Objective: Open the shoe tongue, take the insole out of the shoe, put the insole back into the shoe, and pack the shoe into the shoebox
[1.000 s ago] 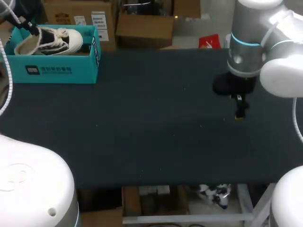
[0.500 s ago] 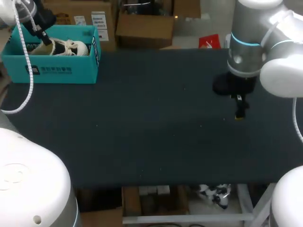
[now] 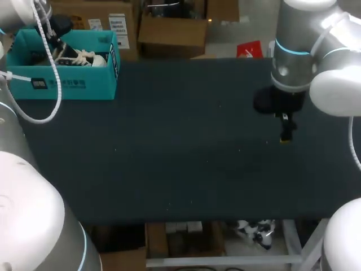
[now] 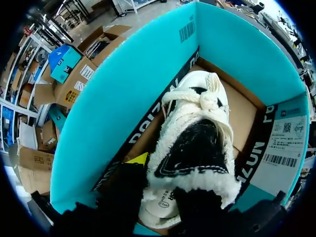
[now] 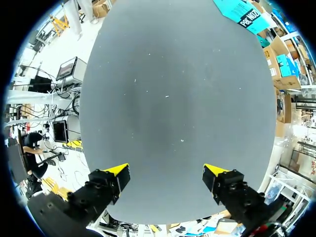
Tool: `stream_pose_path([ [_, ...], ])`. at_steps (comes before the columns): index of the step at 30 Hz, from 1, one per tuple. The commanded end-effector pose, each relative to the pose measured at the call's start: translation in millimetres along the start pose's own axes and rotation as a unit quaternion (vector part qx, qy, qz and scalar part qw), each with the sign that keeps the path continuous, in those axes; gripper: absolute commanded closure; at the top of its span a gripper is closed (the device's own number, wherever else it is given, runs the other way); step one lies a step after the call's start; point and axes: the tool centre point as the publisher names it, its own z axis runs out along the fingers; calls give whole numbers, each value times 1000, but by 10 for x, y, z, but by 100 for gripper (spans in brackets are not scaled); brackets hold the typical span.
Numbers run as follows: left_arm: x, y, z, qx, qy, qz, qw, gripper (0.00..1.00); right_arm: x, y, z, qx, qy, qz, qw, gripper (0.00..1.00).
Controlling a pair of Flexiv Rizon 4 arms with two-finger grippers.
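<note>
done: shoe (image 4: pixel 197 148) in box (image 3: pixel 73 83), at 10 o'clock.
left jaws: starting to let go of shoe heel.
right jaws: spread.
to do: you release.

Shows a wide table (image 3: pixel 186 169), dark grey and matte, scattered with a few tiny pale specks. Fills most of the head view and lies well below the right wrist camera. Catches soft, even light.
</note>
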Motion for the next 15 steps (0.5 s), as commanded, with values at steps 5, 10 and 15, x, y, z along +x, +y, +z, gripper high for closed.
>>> stream_pose_path([
  [5, 80, 21, -639, 39, 6, -5, 999, 0, 7, 0, -7, 1, 0, 0, 1000, 0],
  [10, 279, -12, -978, 45, -6, 3, 999, 0, 7, 0, -7, 1, 0, 0, 1000, 0],
  [15, 581, 7, -1280, 46, -20, 19, 999, 0, 7, 0, -7, 1, 0, 0, 1000, 0],
])
